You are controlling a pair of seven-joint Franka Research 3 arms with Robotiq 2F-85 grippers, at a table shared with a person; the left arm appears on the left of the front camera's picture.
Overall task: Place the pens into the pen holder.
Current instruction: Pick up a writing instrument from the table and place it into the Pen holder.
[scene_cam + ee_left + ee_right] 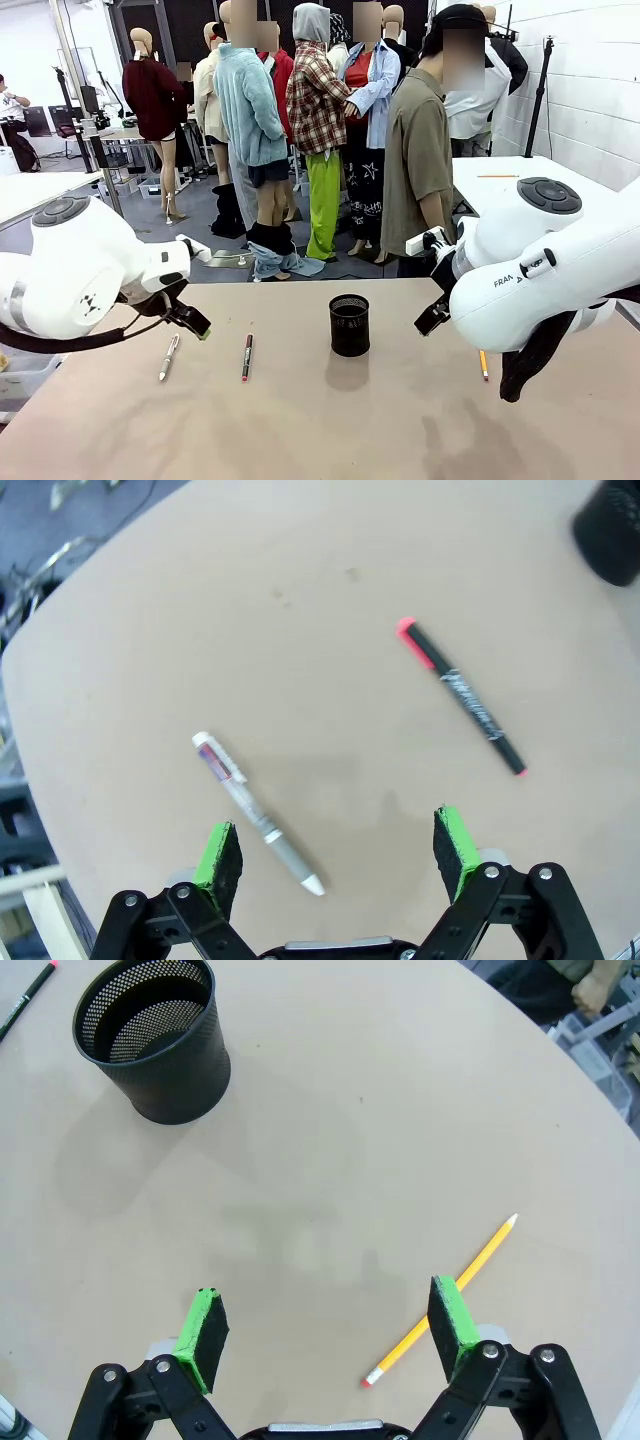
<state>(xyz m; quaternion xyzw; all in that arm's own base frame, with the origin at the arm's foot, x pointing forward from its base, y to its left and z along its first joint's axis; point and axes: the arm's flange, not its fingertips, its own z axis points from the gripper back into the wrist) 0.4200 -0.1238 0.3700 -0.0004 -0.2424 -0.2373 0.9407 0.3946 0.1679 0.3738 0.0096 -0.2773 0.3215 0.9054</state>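
Progress: nothing placed yet. Mesh pen holder standing empty mid-table, all three pens lying flat on table. Silver-grey pen and black marker with red ends lying left of holder, well apart from it; yellow pencil lying to its right. Left gripper hovering over silver-grey pen, jaws spread wide, gripping nothing. Right gripper hovering by pencil, jaws likewise released. Three pick-ups remaining. Right wrist view looking down into holder, showing bare interior; front view giving whole layout.

Holder centre, pens left (pencil right)
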